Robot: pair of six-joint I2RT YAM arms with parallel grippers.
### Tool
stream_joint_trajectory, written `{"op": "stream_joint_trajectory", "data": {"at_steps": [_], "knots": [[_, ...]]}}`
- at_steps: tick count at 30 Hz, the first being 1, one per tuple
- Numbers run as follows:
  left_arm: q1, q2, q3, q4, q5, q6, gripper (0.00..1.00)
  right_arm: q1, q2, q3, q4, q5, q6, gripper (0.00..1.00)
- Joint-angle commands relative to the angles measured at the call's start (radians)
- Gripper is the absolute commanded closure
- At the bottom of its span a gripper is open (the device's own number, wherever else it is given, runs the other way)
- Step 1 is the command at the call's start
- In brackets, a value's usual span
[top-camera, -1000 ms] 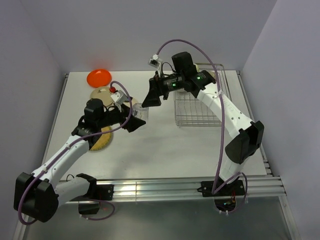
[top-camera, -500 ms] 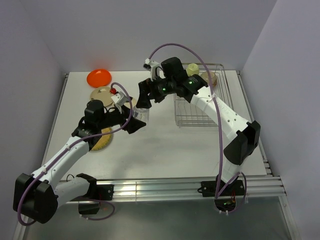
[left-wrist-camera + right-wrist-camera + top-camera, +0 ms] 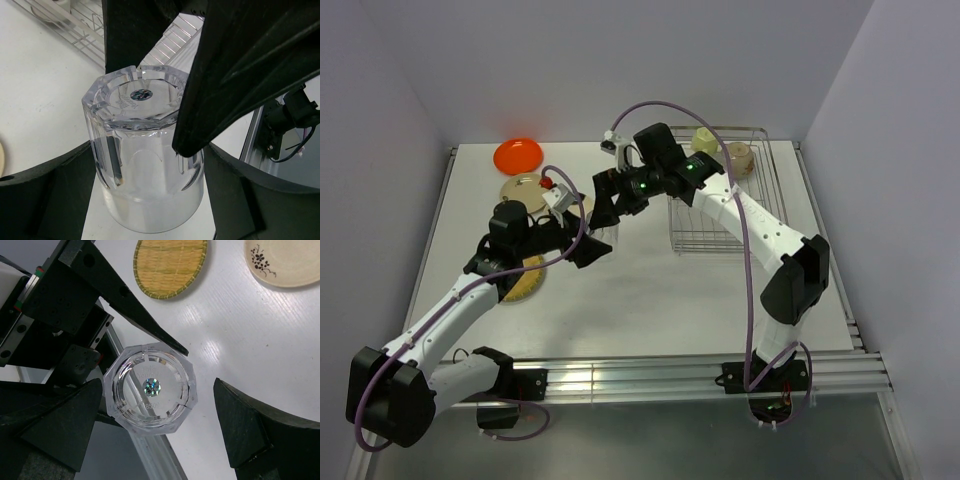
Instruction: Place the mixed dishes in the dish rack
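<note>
- Far left, at the back of the table (image 3: 650, 290): the orange plate (image 3: 518, 155), with the tan plate (image 3: 519, 187) just in front of it.
- Nearer on that side, the woven plate (image 3: 170, 265) lies flat, and the cream plate with dark mark (image 3: 282, 262) lies flat near it.
- Now the left gripper (image 3: 597, 243): its jaws are spread wide, pressed against both sides of the clear glass (image 3: 150, 387). The glass is base up, mid-table; I cannot tell whether it is off the surface.
- The right gripper (image 3: 604, 215) hangs right above the glass, fingers fully apart and straddling it, gripping nothing.
- Right of that is the dish rack (image 3: 715, 225), with the mug (image 3: 705, 139) and cream bowl (image 3: 740, 157) at its far end.
</note>
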Motion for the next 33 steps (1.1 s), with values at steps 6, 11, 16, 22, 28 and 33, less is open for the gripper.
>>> {"op": "stream_joint_trajectory", "data": {"at_steps": [6,11,16,22,28,33], "knots": [[-0.005,-0.002,0.022,0.092,0.023,-0.012,0.9,0.019,0.013,0.012,-0.032,-0.043,-0.012,0.08],[-0.005,0.007,0.024,0.098,0.017,-0.014,0.9,0.02,0.028,0.017,-0.043,-0.064,-0.021,0.28],[-0.005,0.013,0.021,0.11,0.02,-0.023,0.87,0.017,0.03,0.023,-0.04,-0.101,-0.047,0.67],[-0.005,-0.011,-0.002,0.124,-0.016,-0.035,0.38,-0.015,0.033,0.034,0.0,-0.122,-0.075,0.91],[-0.005,-0.079,-0.031,0.096,-0.078,-0.012,0.05,-0.082,0.041,0.042,0.032,-0.119,-0.127,0.98],[-0.003,-0.111,-0.03,0.049,-0.143,0.011,0.02,-0.151,0.028,0.034,0.057,-0.116,-0.175,1.0]]}}
